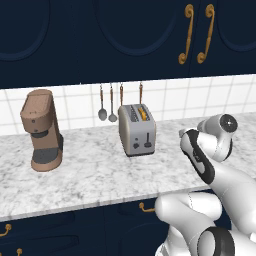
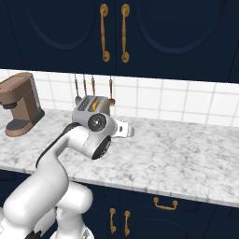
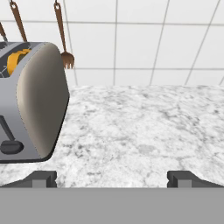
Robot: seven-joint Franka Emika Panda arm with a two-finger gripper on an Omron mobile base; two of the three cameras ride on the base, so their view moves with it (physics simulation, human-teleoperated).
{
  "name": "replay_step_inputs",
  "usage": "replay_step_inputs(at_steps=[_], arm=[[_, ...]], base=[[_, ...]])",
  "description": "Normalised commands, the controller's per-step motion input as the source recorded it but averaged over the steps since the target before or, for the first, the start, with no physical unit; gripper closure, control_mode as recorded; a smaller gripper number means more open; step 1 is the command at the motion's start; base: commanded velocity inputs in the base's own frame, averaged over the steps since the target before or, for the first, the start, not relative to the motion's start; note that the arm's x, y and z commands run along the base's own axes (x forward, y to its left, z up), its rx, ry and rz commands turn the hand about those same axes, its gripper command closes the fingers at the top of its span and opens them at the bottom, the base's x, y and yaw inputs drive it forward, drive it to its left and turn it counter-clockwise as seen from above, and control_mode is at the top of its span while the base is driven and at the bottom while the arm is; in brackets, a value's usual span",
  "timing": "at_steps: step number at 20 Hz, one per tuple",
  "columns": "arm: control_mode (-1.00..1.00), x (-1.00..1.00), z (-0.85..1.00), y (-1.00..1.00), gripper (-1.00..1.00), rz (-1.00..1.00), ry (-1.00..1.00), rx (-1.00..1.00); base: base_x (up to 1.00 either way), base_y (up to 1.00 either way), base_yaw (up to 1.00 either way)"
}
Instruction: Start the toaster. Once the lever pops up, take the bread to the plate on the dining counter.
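- Plainly, the toaster (image 1: 136, 130) stands on the marble worktop (image 1: 95, 172), near the tiled backsplash (image 1: 75, 107), with the bread (image 1: 143, 113) sunk in one of its slots so that only the golden crust shows.
- The lever (image 1: 148, 142) is a small stiff black tab on the toaster's front; it should want a firm downward press from a fingertip, not a grip.
- The bread is probably light and crumbly, so a gentle pinch on the exposed top edge seems best.
- The gripper (image 3: 112, 178) hovers to the right of the toaster, low over the worktop, fingers wide apart and holding nothing.
- A brown coffee machine (image 1: 42, 129) sits well left of the toaster; hanging utensils (image 1: 111, 102) behind it look like spoons and a fork. Neither blocks the lever.
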Motion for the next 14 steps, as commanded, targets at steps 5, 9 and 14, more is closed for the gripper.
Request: replay_step_inputs(at_steps=[5, 9, 14], arm=[[-1.0, 0.0, 0.0, 0.0, -1.0, 0.0, 0.0, 0.0], [-1.0, 0.0, 0.0, 0.0, -1.0, 0.0, 0.0, 0.0], [-1.0, 0.0, 0.0, 0.0, -1.0, 0.0, 0.0, 0.0]], base=[[0.0, 0.0, 0.0], [0.0, 0.0, 0.0], [0.0, 0.0, 0.0]])
